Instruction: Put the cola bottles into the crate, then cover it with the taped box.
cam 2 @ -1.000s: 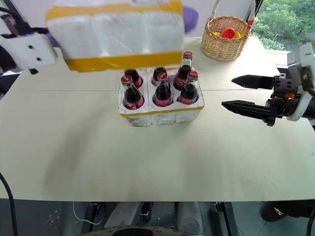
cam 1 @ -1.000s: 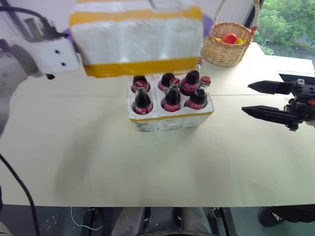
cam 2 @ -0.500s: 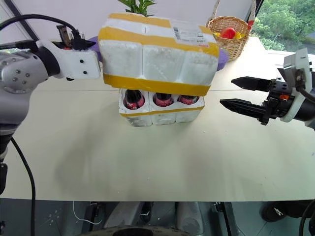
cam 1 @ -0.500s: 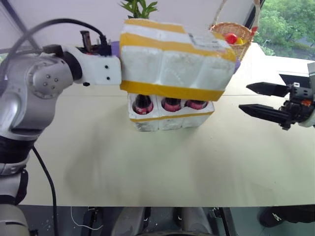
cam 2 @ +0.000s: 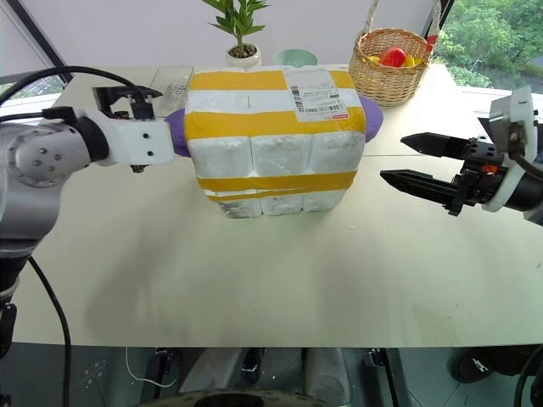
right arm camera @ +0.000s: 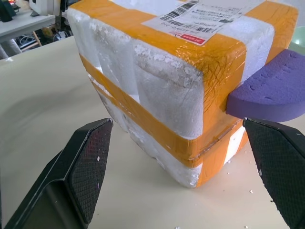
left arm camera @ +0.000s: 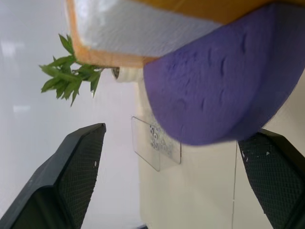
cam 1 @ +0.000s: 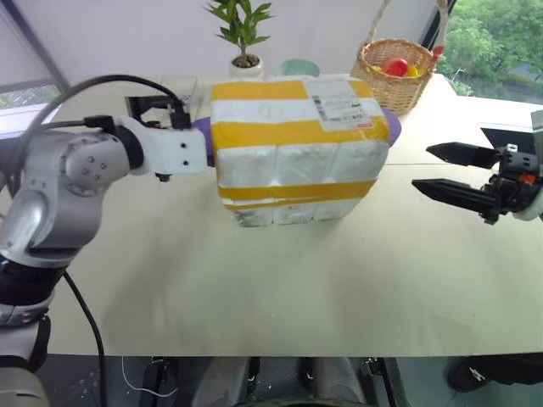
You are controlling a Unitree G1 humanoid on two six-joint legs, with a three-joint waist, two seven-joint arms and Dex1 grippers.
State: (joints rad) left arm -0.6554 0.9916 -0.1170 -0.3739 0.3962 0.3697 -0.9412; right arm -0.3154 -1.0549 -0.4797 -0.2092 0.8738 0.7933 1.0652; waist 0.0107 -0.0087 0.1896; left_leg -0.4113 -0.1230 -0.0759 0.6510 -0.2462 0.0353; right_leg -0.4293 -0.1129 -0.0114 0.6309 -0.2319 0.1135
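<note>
taped box [cam 2: 273, 140] is sitting over the crate [cam 2: 270, 202] at frame centre, left gripper [left arm camera: 171, 162] gaping wide around its purple end, right gripper [cam 2: 416, 163] hanging wide apart; foam looks light, crumbly, best gripped by those ends.

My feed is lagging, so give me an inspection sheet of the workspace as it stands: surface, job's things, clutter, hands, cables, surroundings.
Surface: pale table, bare in front; small white crumbs beside the box.
Job's things: taped box sits down over the crate, whose lower edge shows beneath; bottles are hidden.
Clutter: wicker basket holding fruit, potted plant, pale green bowl, all behind the box.
Hands: left hand open, its fingers either side of the box's purple end; right hand open, apart from the box, holding nothing.
Cables: black cable along the left arm.
Surroundings: window with trees at far right.
</note>
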